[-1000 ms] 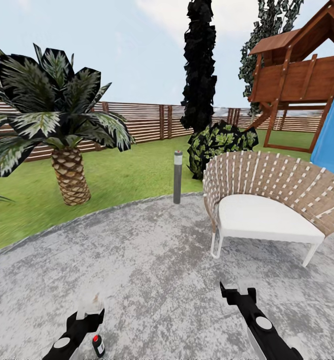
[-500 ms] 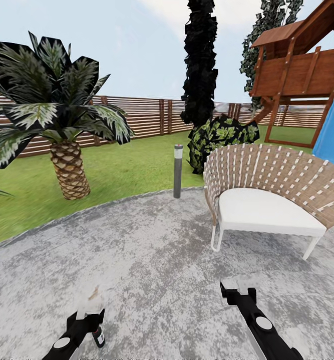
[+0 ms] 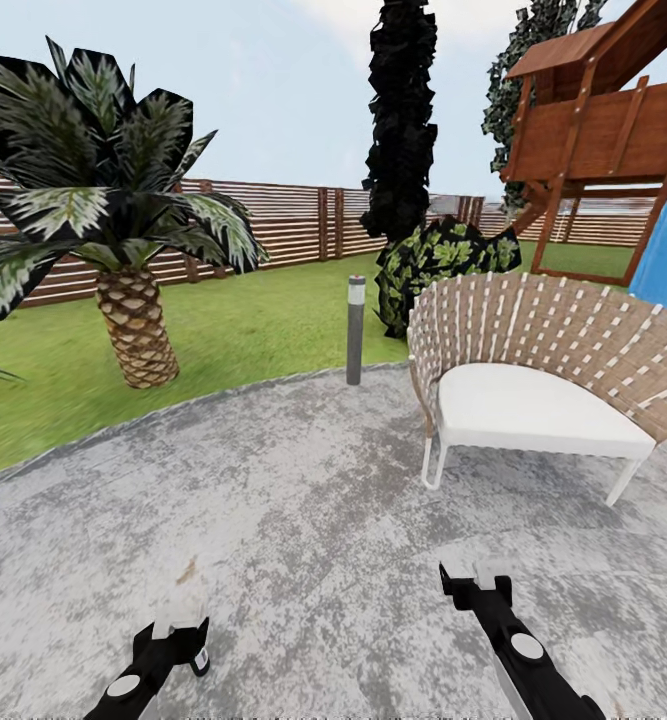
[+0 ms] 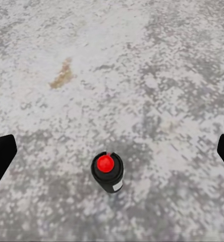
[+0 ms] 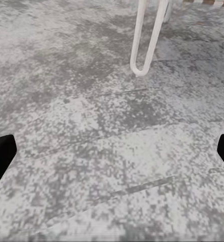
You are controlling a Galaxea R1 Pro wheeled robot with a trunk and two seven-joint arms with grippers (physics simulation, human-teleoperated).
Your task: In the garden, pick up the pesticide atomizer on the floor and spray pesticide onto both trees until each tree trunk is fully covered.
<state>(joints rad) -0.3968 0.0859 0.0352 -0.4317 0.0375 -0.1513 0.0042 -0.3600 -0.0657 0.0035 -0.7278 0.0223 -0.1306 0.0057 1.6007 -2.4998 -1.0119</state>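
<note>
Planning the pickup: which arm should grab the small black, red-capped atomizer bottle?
Left. The small black, red-capped atomizer bottle stands on grey paving between the open left gripper fingers; the right gripper faces bare paving.

arms (image 3: 518, 650): black | grey round discs | claw fingertips (image 3: 178, 605): black

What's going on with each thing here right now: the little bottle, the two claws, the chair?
Black bottle with red cap: upright on the grey paving, ungrasped, between the left claw's fingers.
Left gripper: open, empty, above the bottle.
Right gripper: open, empty.
Woven brown chair with white cushion: upright, unoccupied.
Grey bollard lamp: upright at the lawn edge.
</note>
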